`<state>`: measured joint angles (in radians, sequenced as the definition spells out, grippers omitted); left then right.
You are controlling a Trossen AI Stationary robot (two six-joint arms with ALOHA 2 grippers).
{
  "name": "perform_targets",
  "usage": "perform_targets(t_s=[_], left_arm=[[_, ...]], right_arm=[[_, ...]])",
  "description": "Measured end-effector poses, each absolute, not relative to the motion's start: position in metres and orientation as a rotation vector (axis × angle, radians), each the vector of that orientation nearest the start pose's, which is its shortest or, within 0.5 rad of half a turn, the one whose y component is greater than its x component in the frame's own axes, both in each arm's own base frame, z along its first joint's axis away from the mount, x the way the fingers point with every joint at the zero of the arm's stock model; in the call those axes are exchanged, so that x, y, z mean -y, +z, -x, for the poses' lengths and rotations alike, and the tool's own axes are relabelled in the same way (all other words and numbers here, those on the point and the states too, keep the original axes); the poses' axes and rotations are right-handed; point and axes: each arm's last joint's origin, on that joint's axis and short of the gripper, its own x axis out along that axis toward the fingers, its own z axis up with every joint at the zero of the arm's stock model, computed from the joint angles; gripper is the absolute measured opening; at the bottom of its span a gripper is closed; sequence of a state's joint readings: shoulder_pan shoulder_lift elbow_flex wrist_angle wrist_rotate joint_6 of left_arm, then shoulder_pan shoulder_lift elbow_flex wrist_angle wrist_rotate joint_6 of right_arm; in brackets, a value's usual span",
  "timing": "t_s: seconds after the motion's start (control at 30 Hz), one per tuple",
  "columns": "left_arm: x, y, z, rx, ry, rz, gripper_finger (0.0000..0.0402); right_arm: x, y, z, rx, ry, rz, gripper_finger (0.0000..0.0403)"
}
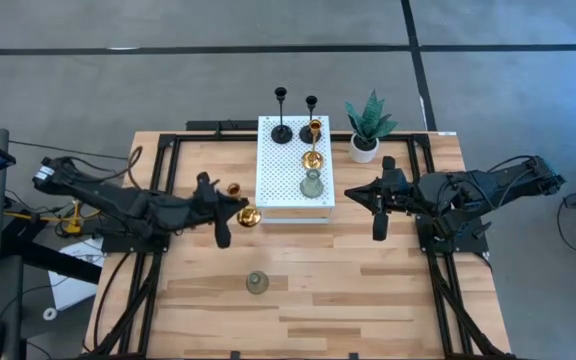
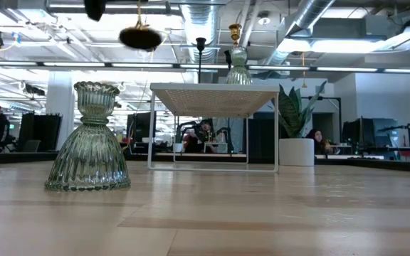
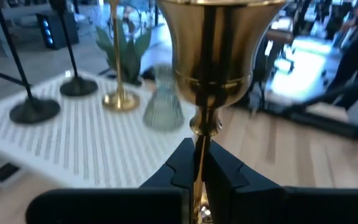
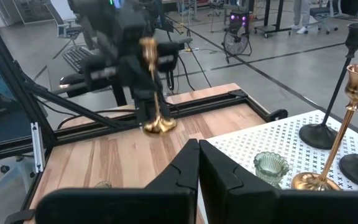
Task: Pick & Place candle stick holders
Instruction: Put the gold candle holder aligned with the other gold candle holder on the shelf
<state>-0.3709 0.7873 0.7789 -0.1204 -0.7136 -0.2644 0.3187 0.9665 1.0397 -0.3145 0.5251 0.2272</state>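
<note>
Six candle stick holders show from above: two slim black ones and at the far edge of a white perforated stand, one tall gold holder on that stand, a ribbed pale grey-green glass holder near the stand's front, a second grey-green holder alone on the wooden table, and a second gold holder held upright in the left gripper, just left of the stand. The right gripper hangs just right of the stand, its fingers pressed together on nothing. One potted plant in a white pot stands beside the stand's far right corner.

From table height, the lone grey-green holder is fluted, bell-shaped below and scalloped at its rim. The stand rises on thin wire legs, with one glass holder on top. The held holder's round base shows dark overhead.

At the left wrist, the two dark fingers are clamped on the thin stem of the polished gold holder, whose goblet-shaped cup is shiny and smooth.

At the right wrist, that arm's own fingers meet with no gap. Beyond them the other arm carries the gold holder above the planks.
</note>
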Motion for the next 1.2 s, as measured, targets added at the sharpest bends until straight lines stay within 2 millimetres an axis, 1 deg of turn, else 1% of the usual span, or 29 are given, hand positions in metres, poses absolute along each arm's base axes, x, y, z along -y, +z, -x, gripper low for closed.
perform_targets(t_s=[0.1, 0.17, 0.27, 0.4, 0.47, 0.57, 0.63, 0.8, 0.97, 1.2], left_arm=[[0.040, 0.356, -0.168, -0.029, 0.377, 0.205, 0.0015], [0.037, 0.366, -0.174, -0.027, 0.400, 0.155, 0.0015], [0.031, 0.374, -0.189, -0.048, 0.452, 0.067, 0.0015], [0.014, 0.380, -0.211, -0.073, 0.535, 0.016, 0.0017], [0.002, 0.378, -0.221, -0.095, 0.542, 0.010, 0.0017], [-0.019, 0.372, -0.236, -0.116, 0.508, 0.031, 0.0015], [-0.031, 0.370, -0.243, -0.102, 0.503, 0.043, 0.0015], [-0.054, 0.368, -0.250, -0.071, 0.525, 0.059, 0.0015], [-0.070, 0.363, -0.253, -0.080, 0.523, 0.090, 0.0015], [-0.085, 0.353, -0.265, -0.091, 0.519, 0.096, 0.0015]], right_arm=[[-0.049, 0.376, -0.195, -0.196, -0.229, -0.126, 0.0000], [-0.049, 0.376, -0.195, -0.196, -0.229, -0.127, 0.0000], [-0.049, 0.376, -0.195, -0.195, -0.229, -0.127, 0.0000], [-0.049, 0.376, -0.195, -0.195, -0.229, -0.129, 0.0000], [-0.049, 0.376, -0.195, -0.194, -0.229, -0.129, 0.0000], [-0.049, 0.376, -0.195, -0.194, -0.229, -0.129, 0.0000], [-0.049, 0.376, -0.195, -0.195, -0.229, -0.129, 0.0000], [-0.049, 0.376, -0.194, -0.195, -0.227, -0.128, 0.0000], [-0.049, 0.376, -0.194, -0.198, -0.227, -0.125, 0.0000], [-0.049, 0.376, -0.194, -0.200, -0.228, -0.124, 0.0000]])
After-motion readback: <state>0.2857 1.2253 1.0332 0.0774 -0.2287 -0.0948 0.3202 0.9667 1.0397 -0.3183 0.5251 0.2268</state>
